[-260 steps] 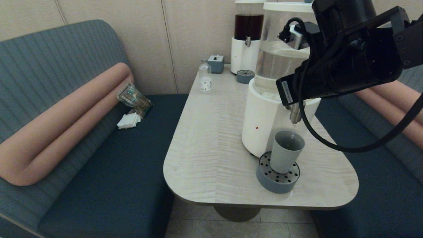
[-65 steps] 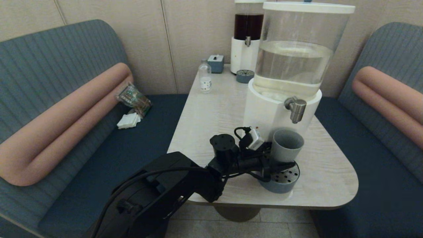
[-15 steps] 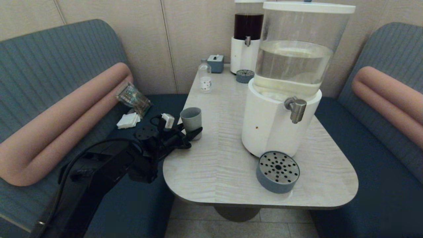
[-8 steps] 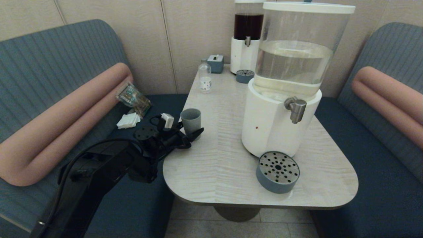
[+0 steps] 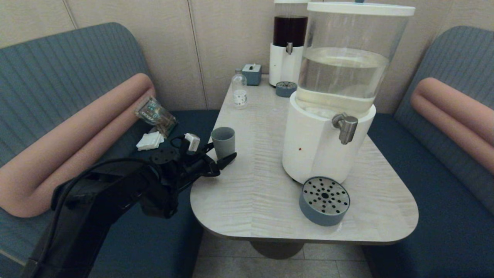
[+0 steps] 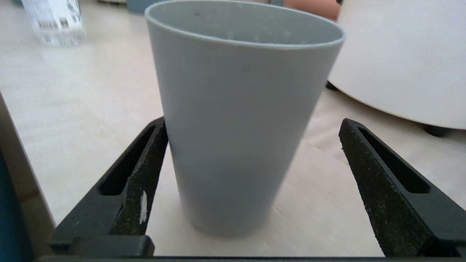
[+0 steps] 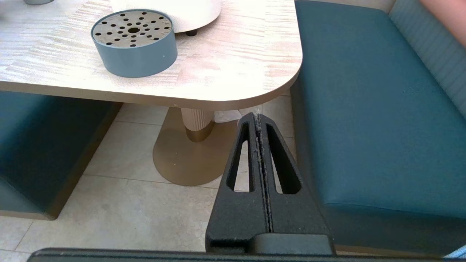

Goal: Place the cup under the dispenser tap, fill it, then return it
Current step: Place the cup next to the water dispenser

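The grey-blue cup (image 5: 223,141) stands upright on the table near its left edge. My left gripper (image 5: 222,151) is open around its lower half. In the left wrist view the cup (image 6: 240,109) sits between the fingers of the left gripper (image 6: 253,123), close against one finger (image 6: 138,174) and a wide gap away from the other. The steel dispenser tap (image 5: 345,128) juts from the big white-based dispenser (image 5: 312,150), with nothing on the perforated drip tray (image 5: 324,200) below it. My right gripper (image 7: 255,118) is shut, parked low over the floor by the table's near corner.
At the table's far end stand a small clear bottle (image 5: 239,92), a grey box (image 5: 252,73), a dark-liquid dispenser (image 5: 288,42) and its small tray (image 5: 286,88). A packet (image 5: 155,115) and napkins (image 5: 150,141) lie on the left bench. The drip tray (image 7: 134,42) sits near the table's front edge.
The cup went from the drip tray under the tap to the table's left edge. In the last second the left gripper has drawn back slightly and the arm has sunk; the cup has stayed put.
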Tool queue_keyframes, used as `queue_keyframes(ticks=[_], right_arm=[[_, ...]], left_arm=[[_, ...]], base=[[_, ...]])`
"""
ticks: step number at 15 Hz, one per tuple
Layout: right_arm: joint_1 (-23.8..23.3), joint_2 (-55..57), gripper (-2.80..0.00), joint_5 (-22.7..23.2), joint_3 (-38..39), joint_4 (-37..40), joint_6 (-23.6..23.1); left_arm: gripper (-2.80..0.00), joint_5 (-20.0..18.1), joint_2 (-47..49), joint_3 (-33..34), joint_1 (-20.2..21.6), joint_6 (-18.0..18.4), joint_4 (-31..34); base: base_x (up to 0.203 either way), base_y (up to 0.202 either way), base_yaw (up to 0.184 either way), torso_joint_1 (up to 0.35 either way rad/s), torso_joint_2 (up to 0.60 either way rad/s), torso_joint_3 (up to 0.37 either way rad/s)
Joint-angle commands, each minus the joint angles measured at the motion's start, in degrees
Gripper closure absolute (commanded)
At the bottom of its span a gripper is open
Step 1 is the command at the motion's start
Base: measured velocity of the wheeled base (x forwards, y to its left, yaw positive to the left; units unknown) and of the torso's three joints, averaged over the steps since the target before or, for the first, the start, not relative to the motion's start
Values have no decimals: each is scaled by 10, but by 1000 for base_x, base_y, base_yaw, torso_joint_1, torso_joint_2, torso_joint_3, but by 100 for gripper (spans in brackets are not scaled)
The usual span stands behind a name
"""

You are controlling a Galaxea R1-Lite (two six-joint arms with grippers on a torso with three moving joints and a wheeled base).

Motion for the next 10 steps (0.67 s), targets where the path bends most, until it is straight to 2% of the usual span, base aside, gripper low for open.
queue_keyframes(ticks=[1,10], right_arm=[[0,1,0,0,0,-1,0],[0,1,0,0,0,0,0]], left_arm=[[-280,-3,-55,72,0,0,-4],[-280,-1,-230,333,5,43,-4]], base=[[0,0,0,0,0,0],[0,0,0,0,0,0]])
